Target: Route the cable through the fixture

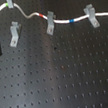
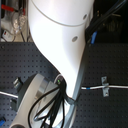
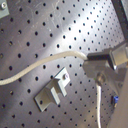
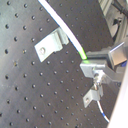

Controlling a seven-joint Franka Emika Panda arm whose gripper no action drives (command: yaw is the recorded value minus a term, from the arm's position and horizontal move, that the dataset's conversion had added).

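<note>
The metal jaws clamp the long thin white cable [image 4: 65, 31] at its green band, holding it slack just beside the small grey bent sheet-metal fixture [image 4: 50, 44], apparently for threading.

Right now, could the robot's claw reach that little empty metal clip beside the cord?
Probably yes. In the first wrist view the fixture stands on bare board near the gripper, nothing between them; the gripper seems shut on the cable.
</note>
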